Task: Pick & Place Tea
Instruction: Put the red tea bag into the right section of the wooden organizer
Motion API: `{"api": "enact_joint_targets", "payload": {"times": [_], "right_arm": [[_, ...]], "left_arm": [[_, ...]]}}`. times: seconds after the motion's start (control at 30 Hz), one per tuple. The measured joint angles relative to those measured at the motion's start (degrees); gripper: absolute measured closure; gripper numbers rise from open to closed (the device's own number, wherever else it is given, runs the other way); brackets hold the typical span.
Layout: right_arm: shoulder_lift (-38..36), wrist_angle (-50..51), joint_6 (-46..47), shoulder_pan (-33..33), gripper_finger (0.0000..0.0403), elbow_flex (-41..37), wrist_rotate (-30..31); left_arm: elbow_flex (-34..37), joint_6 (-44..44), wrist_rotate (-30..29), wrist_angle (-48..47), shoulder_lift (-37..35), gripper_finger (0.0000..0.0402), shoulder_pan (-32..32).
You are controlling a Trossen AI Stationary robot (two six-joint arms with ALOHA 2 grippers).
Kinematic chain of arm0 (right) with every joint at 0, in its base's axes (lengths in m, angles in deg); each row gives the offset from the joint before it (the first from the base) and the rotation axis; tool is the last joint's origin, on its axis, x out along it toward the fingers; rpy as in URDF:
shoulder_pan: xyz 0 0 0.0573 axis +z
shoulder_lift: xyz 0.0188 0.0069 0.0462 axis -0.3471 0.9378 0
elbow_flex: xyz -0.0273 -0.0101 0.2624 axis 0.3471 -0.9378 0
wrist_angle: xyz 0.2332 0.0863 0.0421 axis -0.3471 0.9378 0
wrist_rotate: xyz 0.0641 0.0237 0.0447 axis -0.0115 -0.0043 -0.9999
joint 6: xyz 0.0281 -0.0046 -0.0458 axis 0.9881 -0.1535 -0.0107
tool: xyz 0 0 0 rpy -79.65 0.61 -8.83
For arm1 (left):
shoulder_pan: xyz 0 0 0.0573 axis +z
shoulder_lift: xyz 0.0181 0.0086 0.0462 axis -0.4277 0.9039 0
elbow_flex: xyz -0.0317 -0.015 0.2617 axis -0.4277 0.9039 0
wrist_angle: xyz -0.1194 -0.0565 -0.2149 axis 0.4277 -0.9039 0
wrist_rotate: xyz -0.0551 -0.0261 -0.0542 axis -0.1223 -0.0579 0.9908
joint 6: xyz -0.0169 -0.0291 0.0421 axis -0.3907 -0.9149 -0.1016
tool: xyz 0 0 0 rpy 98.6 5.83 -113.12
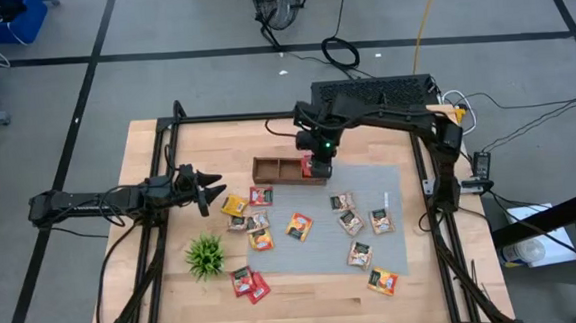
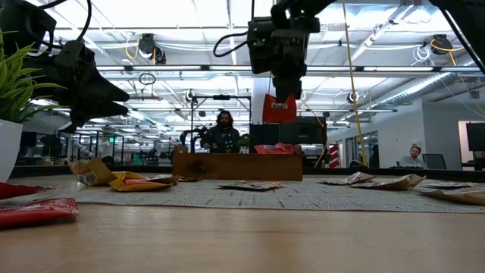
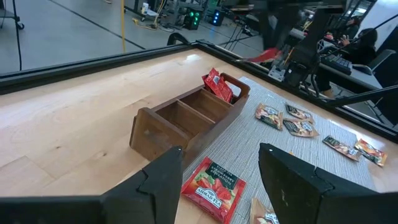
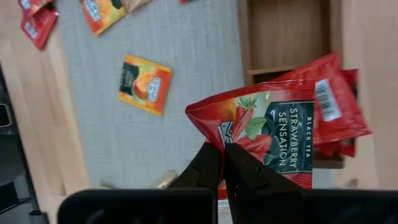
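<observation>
the right gripper (image 4: 222,163) hangs above the right end of the wooden tray (image 1: 273,169), which sits toward the far edge of the counter (image 1: 158,159), at the far edge of the grey mat (image 1: 323,244). its jaws are clenched on a corner of a red strawberry tea packet (image 4: 273,134), which dangles in the air over the tray's right compartment. in the low view that packet (image 2: 280,110) hangs well clear of the tray's top rim. more red packets (image 3: 218,85) already stand in that right compartment, leaning against its end wall; the other two compartments show bare wood.

the left gripper (image 1: 210,189) waits near the left edge of the counter, raised off the surface and pointing toward the mat, its jaws released and holding nothing.

the remaining tea lies scattered: a red packet (image 1: 261,195) just in front of the tray, an orange one (image 1: 299,226) mid-mat, several brown-and-green ones (image 1: 351,222) toward the mat's right side, a yellow one (image 1: 382,281) near its near right corner, and two red ones (image 1: 249,283) on bare wood near the counter's near edge. a small green plant (image 1: 205,255) stands beside those, toward the left edge.

people sit in the room beyond the counter.
</observation>
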Motion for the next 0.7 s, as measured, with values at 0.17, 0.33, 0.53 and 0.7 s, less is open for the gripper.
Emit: {"api": "enact_joint_targets", "payload": {"times": [0.17,0.33,0.53,0.7], "right_arm": [[1.9,-2.2,-0.7,-0.2,0.0403,0.0,4.1],[3.3,-2.6,-2.3,1.7,0.0403,0.0,15.7],[3.3,-5.7,-3.0,4.2,0.0403,-1.7,24.4],[3.3,-9.0,-1.2,7.2,0.0403,-5.0,30.0]], "left_arm": [[0.0,0.0,0.0,0.0,0.0,0.0190,0.0],[0.0,0.0,0.0,0.0,0.0,0.0190,0.0],[0.0,0.0,0.0,0.0,0.0,0.0190,0.0],[0.0,0.0,0.0,0.0,0.0,0.0190,0.0]]}}
